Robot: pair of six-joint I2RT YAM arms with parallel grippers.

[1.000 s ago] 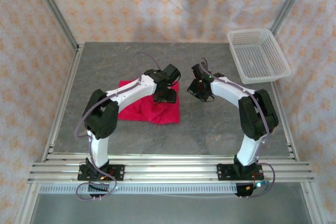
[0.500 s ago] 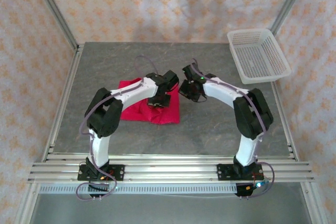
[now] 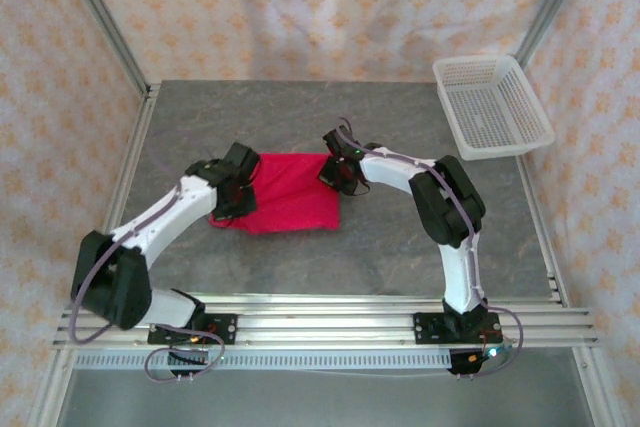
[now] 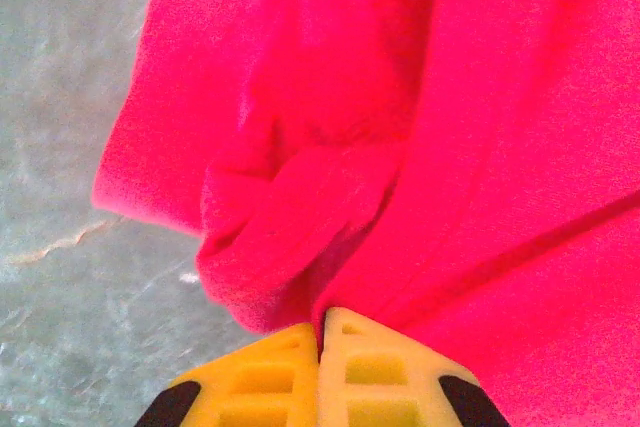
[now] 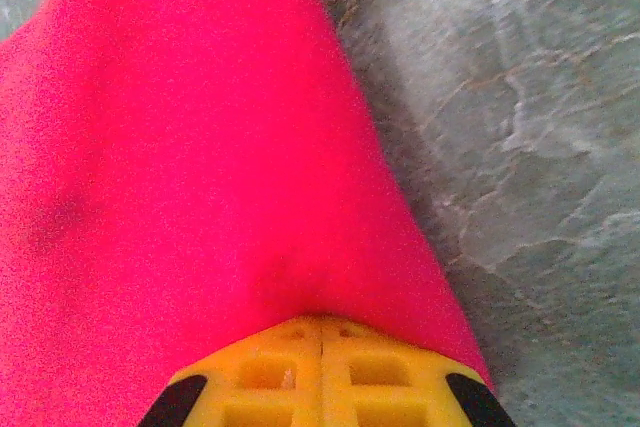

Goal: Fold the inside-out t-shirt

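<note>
Shirt (image 3: 288,197): a loosely folded red block on the tabletop (image 3: 400,247), left of centre and well short of every edge. Its near-left corner is bunched, not square.

Left gripper (image 4: 321,325): pressed together on a fold of cloth at the shirt's left edge, with a rolled lump of fabric just beside the tips.

Right gripper (image 5: 320,325): pressed together on cloth at the shirt's far-right corner, with bare tabletop just beside it.

Step, as I judge it: both ends are pinched, the left arm already sweeping its end leftward while the right holds the other down.

Risk, thin bite: each pinch sits right at the cloth's edge, so a quick lift could pull the fabric out of the tips and drop one end.

Risk, layers: the wrist views are too close to show how many layers each pinch takes — possibly only the top one. In that case a lift would peel the stack open rather than carry it whole.

Risk, uneven pull: if the left arm pulls off line, the shirt skews, drags on the tabletop and the fold comes out crooked.

Risk, lump: the roll by the left tips may get folded in — a thick, lopsided corner would follow.
</note>
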